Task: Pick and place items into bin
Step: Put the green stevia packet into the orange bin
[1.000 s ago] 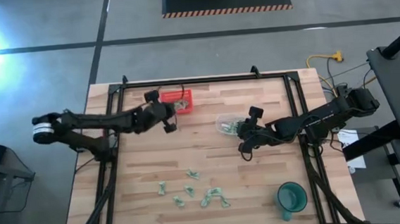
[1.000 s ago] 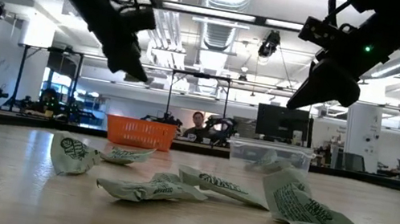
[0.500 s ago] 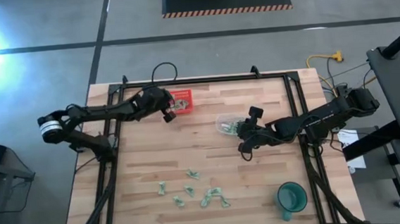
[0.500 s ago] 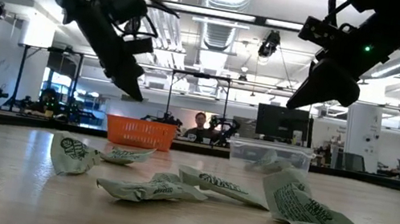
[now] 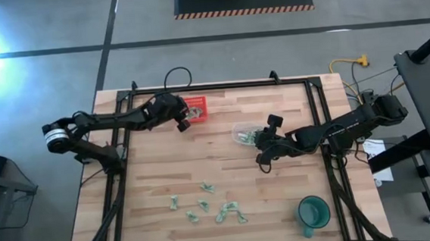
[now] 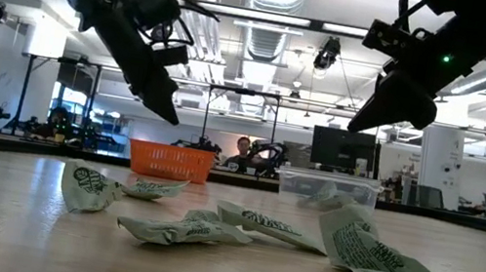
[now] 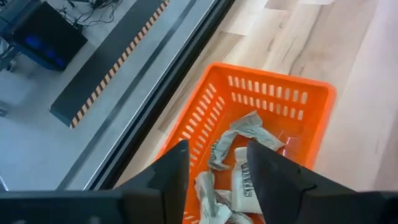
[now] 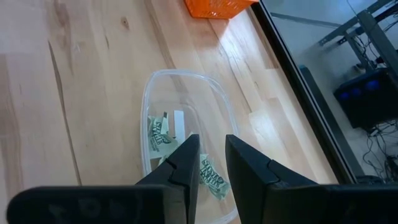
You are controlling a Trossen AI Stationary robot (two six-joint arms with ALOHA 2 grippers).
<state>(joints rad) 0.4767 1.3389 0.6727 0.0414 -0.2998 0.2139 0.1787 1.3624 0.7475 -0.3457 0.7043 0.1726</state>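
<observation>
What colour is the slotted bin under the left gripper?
Orange basket, clearest in the left wrist view, with pale green wrapped pieces inside.

The desk [image 5: 280, 184] is pale wood with plank grain. The basket [image 7: 261, 106] is bright orange with slotted walls, the tub [image 8: 186, 99] clear, the cup [image 5: 312, 212] teal. Wrapped pieces [image 5: 206, 205] are pale green with dark print. Both arms are black.

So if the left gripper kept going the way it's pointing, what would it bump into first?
Most likely the wrapped pieces lying in the orange basket. The left gripper hangs open, aimed down into it, with nothing between. Depth is hard to judge.
</observation>
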